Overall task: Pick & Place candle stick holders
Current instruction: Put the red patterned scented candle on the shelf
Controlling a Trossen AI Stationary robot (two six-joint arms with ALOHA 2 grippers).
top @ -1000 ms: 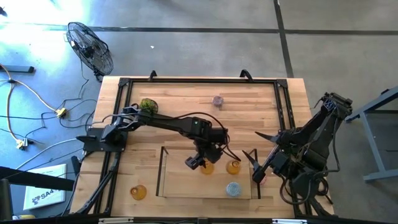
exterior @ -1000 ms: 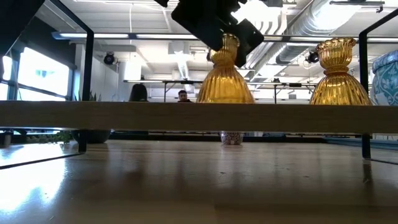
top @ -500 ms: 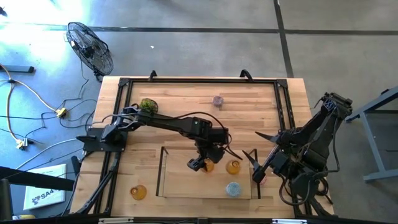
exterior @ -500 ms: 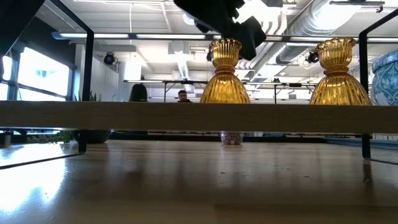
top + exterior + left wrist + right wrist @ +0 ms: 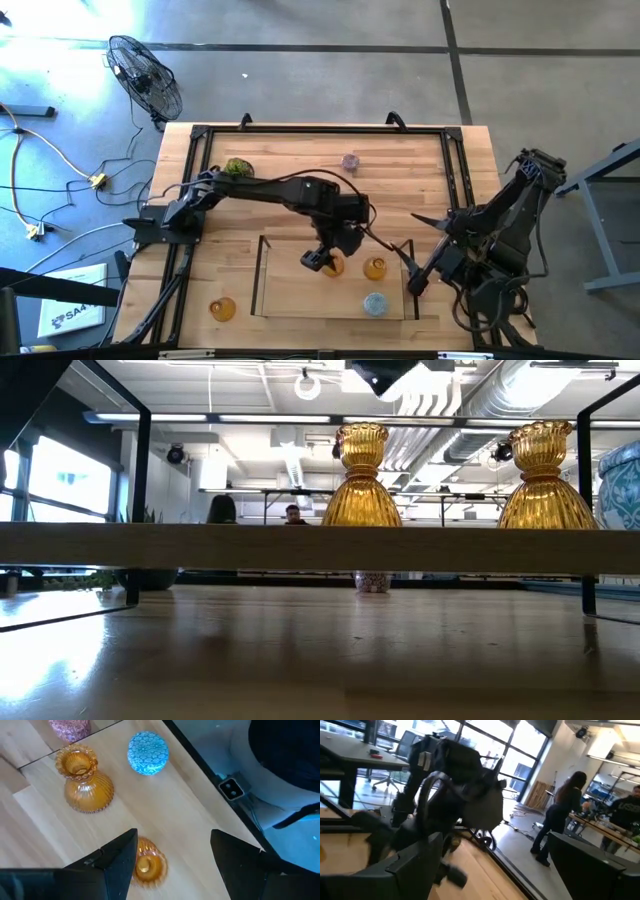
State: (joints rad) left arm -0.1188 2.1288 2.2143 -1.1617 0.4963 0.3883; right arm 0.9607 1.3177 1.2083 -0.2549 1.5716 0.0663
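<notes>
The left gripper (image 5: 172, 857) hangs with its jaws part open and empty just above a ribbed amber glass candle holder with a narrow neck (image 5: 146, 866), which stands upright on the low wooden shelf (image 5: 262, 262). A second amber ribbed holder (image 5: 83, 781) stands near it on the shelf, and a round light-blue patterned glass holder (image 5: 147, 752) sits beyond that one. These look light, rigid, smooth and breakable; the narrow neck under the flared lip seems the safest place to close on, gently. A third amber holder (image 5: 222, 308) stands on the table beside the shelf, a mauve round holder (image 5: 349, 161) lies well away across the table, and a green plant in a dark pot sits farther off. Lifting straight up looks clear; sideways moves risk the neighbouring holder and the shelf's black metal end frames. The right gripper (image 5: 490, 870) waits off the shelf's right end, open and empty.
</notes>
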